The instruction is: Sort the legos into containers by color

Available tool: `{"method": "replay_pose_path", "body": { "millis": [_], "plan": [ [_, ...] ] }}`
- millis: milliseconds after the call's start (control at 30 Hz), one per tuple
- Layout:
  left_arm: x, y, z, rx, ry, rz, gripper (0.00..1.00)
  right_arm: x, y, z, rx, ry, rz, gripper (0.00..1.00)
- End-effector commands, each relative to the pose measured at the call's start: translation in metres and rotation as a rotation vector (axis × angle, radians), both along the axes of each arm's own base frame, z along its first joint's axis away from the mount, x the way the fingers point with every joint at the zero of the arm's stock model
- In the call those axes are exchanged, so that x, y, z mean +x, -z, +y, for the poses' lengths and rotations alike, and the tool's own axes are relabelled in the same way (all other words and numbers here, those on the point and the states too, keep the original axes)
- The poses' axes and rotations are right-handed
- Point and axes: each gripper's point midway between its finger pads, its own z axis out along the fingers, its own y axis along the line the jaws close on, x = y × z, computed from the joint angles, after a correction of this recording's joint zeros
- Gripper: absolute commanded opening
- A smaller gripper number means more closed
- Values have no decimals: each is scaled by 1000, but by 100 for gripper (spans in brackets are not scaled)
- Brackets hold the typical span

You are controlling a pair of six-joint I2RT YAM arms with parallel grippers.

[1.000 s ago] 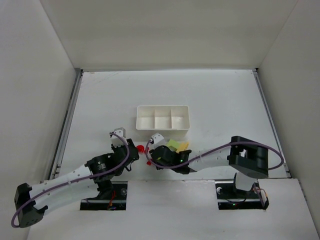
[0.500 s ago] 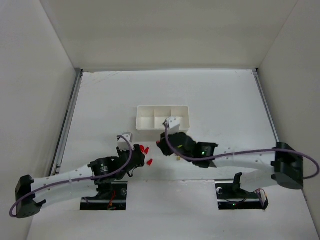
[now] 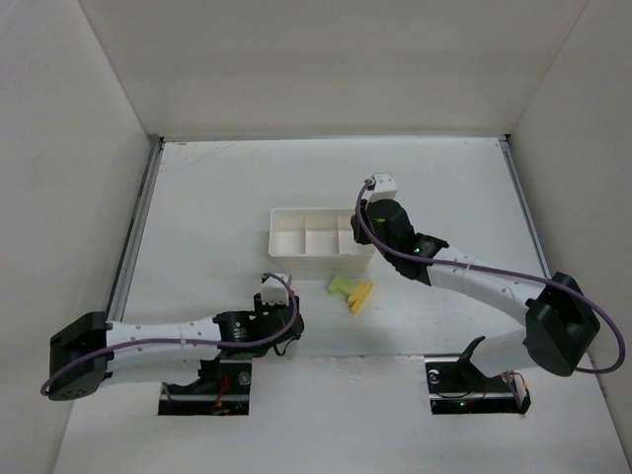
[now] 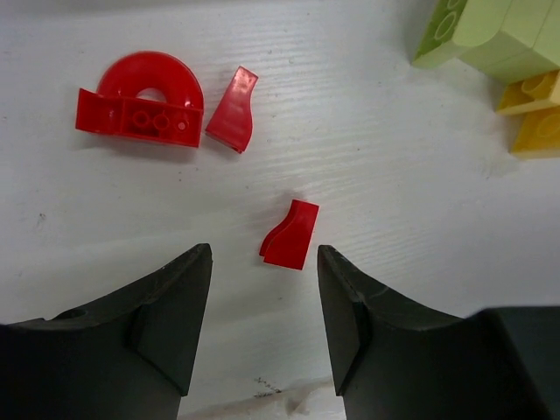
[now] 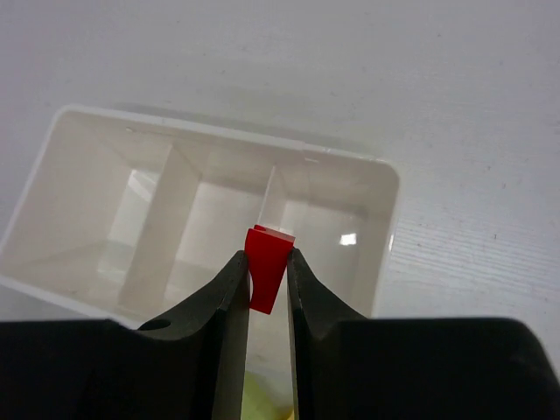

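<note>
The white table (image 3: 197, 197) carries a three-compartment tray (image 3: 274, 233). Just in front of it a green lego (image 3: 342, 285) touches yellow legos (image 3: 359, 296). Left of these lie a red arch (image 4: 140, 98), a red wedge (image 4: 233, 110) and a red curved piece (image 4: 290, 234).

1. The tray (image 3: 316, 262) sits on the table (image 3: 217, 197) around its middle, its three compartments in a left-to-right row.
2. The right gripper (image 5: 267, 258) hangs above the tray's right part with the held brick (image 5: 265, 284) between its fingers. It is hard to tell whether it is over the middle or the right compartment.
3. The brick cluster (image 3: 350, 292) lies on the table just near of the tray's right half.
4. The left gripper (image 4: 263, 252) is left of that cluster, jaws apart, with the sloped brick (image 4: 290, 234) on the table between them, touching neither.
5. Farther off and to the left lies the arch brick (image 4: 140, 96), with the wedge brick (image 4: 232, 109) just beside it on the right.
</note>
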Motion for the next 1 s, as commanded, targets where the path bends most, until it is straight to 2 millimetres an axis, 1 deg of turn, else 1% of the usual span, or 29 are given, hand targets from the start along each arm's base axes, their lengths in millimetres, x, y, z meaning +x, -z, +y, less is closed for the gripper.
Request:
{"method": "replay_pose_path", "body": {
  "millis": [0, 33, 67, 133, 167, 233, 367, 433, 533, 600, 667, 733, 800, 867, 967],
  "plan": [
    [3, -7, -18, -14, 28, -19, 49, 15, -19, 1, 20, 6, -44, 26],
    [3, -4, -19, 0, 33, -16, 49, 15, -18, 2, 19, 1, -42, 29],
    [3, -2, -20, 11, 38, -15, 49, 15, -17, 3, 20, -3, -41, 35],
    [3, 2, -23, 31, 44, -13, 49, 15, -18, 5, 22, -7, -45, 49],
    [3, 3, -25, 38, 49, -13, 49, 14, -19, 5, 25, -9, -49, 55],
    [5, 5, -27, 54, 52, -20, 49, 12, -25, 4, 42, -15, -58, 60],
    [9, 5, -31, 75, 54, -36, 49, 4, -35, 2, 79, -31, -75, 61],
    [11, 6, -32, 82, 55, -40, 46, -1, -35, -2, 90, -31, -81, 61],
    [10, 8, -35, 95, 74, -34, 36, -8, -31, -9, 102, -19, -79, 60],
    [9, 10, -35, 114, 84, -31, 25, -14, -30, -14, 114, -12, -78, 60],
    [9, 7, -38, 112, 85, -28, 16, -18, -29, -22, 131, 5, -79, 60],
    [13, -10, -47, 86, 87, -45, 13, -17, -28, -40, 157, 53, -85, 60],
    [20, -38, -57, 49, 94, -87, 12, -19, -23, -55, 191, 100, -85, 61],
    [31, -75, -67, -8, 91, -152, 11, -22, -16, -70, 225, 147, -83, 61],
    [58, -131, -77, -96, 54, -253, 12, -27, 0, -99, 278, 239, -78, 61]
  ]
}}
